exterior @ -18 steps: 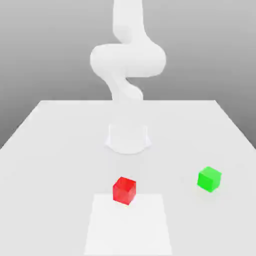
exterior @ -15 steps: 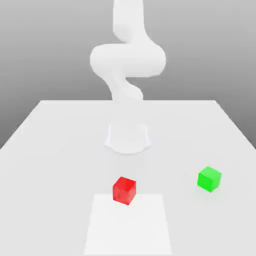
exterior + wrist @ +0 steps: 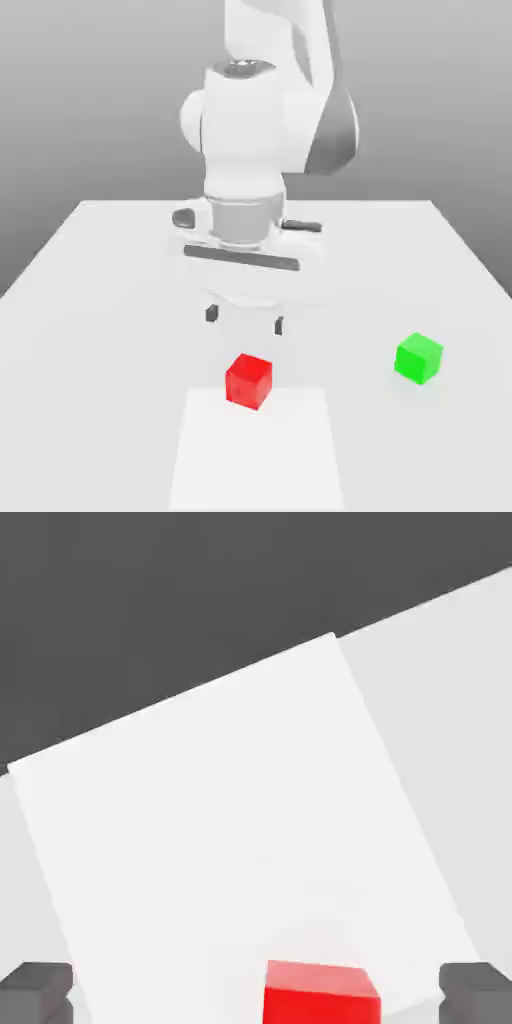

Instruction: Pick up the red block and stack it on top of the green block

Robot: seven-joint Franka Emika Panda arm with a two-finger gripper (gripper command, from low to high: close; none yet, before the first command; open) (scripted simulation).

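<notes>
A: Nearest the camera, a pale square patch (image 3: 256,450) on the white table (image 3: 90,270). The red block (image 3: 248,380) sits at its far edge, flat and untouched.

B: Green block (image 3: 418,357)?

A: Off to the exterior view's right, well apart from the red one, also flat on the table.

B: And the gripper (image 3: 245,319)?

A: Behind and above the red block, jaws spread wide, holding nothing. Dark fingertips (image 3: 36,990) flank the cube in the hand view.

B: Advice for the approach?

A: Probably centre over the cube, square the pads to two opposite faces, descend straight, then close.

B: Surfaces?

A: Both cubes plain, sharp-edged, the red glossy. Table matte, featureless. Arm smooth white shells.
</notes>
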